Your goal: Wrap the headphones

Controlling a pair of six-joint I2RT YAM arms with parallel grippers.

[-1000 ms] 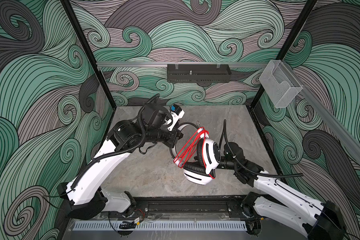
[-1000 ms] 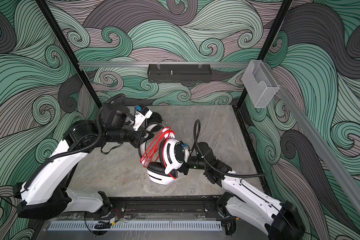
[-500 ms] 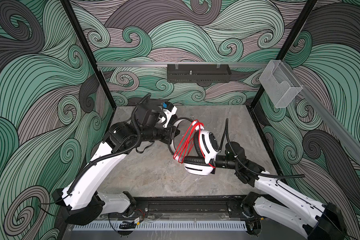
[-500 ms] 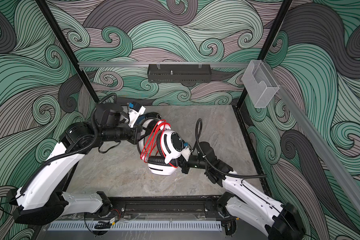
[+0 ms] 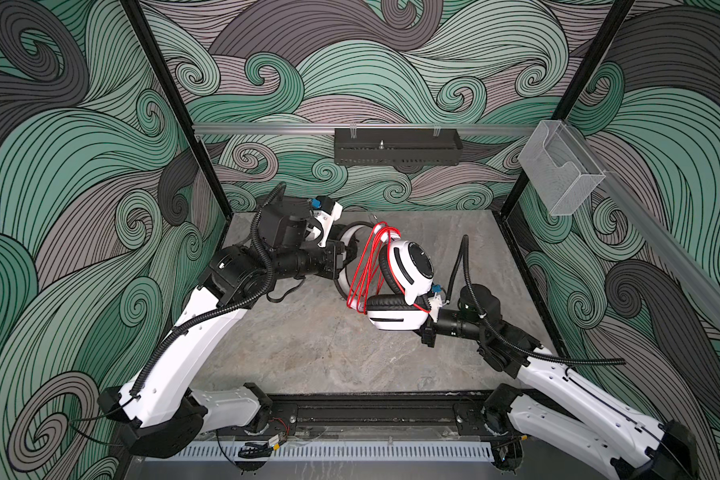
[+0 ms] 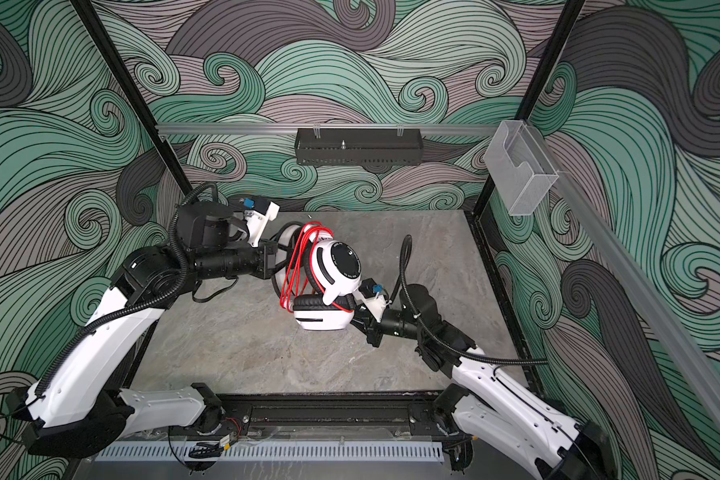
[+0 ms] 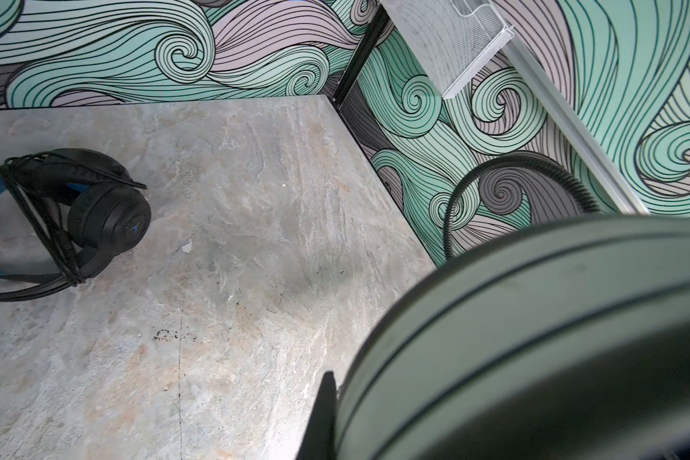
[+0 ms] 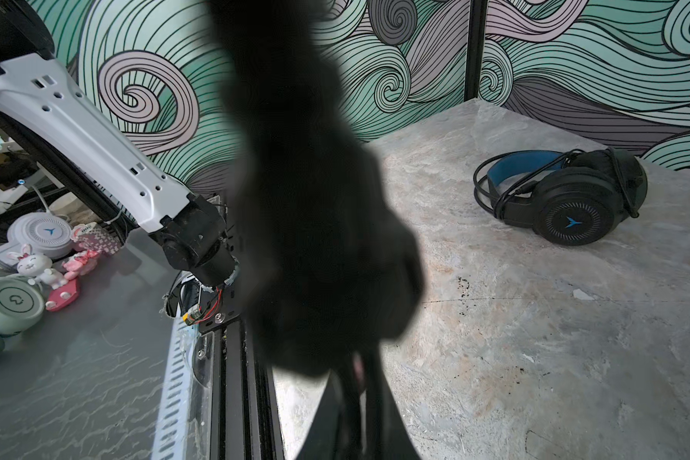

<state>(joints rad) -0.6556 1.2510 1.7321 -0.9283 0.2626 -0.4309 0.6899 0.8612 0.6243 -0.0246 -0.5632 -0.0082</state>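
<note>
Swirled green-and-grey walls (image 5: 391,62) box in my grey stone table (image 5: 308,357), marked with a few dark specks. Above its middle I hold the white headset (image 5: 408,270) clear of the surface between both arms. Over the last second I have carried it toward the back and turned it. One cup now shows its black disc to both top views and the other lies level beneath it. The black headset (image 8: 566,199) lies on the table near the back wall, its own cord already bound round it. The red cord (image 5: 362,270) hangs in several loops round the white band, so I judge this wrap nearly finished, with only the loose end to secure. My left gripper (image 5: 347,254) is clenched on the band. My right gripper (image 5: 431,308) sits behind the lower cup, and I cannot tell its grip.
</note>
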